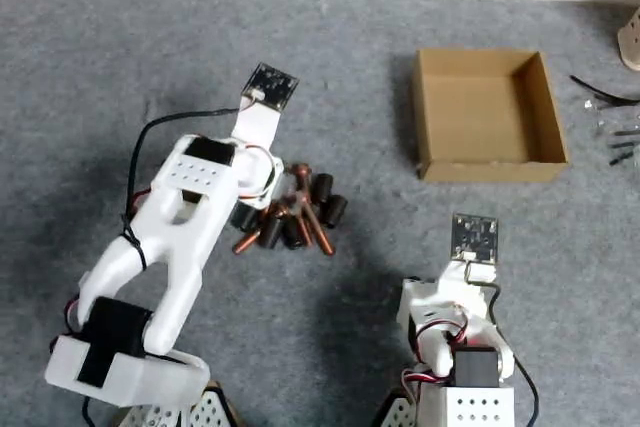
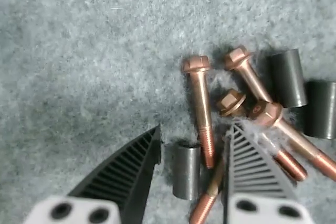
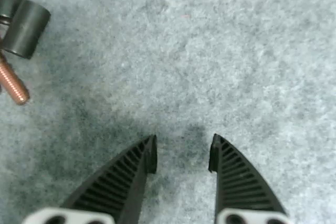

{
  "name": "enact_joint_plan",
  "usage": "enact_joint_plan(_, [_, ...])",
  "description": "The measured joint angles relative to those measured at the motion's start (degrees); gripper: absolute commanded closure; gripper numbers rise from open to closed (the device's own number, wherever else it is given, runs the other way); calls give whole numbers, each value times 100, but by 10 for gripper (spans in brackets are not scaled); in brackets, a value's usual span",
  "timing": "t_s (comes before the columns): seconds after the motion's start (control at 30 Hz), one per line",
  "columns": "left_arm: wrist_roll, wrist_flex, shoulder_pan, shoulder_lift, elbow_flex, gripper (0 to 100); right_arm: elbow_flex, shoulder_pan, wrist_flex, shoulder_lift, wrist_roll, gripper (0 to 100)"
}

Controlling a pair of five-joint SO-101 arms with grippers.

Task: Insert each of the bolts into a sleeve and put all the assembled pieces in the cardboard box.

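Lying between the spread jaws of left end effector [image 2: 195, 129]: dark sleeve [image 2: 186, 171], a short smooth metal cylinder, touching a copper bolt [image 2: 199, 103] just beside it. Probably handling as stiff, dense, slippery and prone to rolling; gripping across the round wall mid-length looking safest. Crowding just past the fingertips: other bolts [image 2: 247, 77], hex-flanged and threaded, and other sleeves [image 2: 289, 77]. All resting on a grey fuzzy surface [image 2: 79, 51]. Right end effector [image 3: 183, 140] hanging released, near the pile's edge. Cardboard box [image 1: 490, 162] sitting well apart.
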Motion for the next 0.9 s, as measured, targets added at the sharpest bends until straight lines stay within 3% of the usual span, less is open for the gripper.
enact_joint_plan(0.63, [-246, -431, -176, 18, 290, 804, 0, -9, 0, 0, 0, 844])
enact_joint_plan(0.9, [-273, -765, -308, 18, 431, 804, 0, -905, 0, 0, -9, 844])
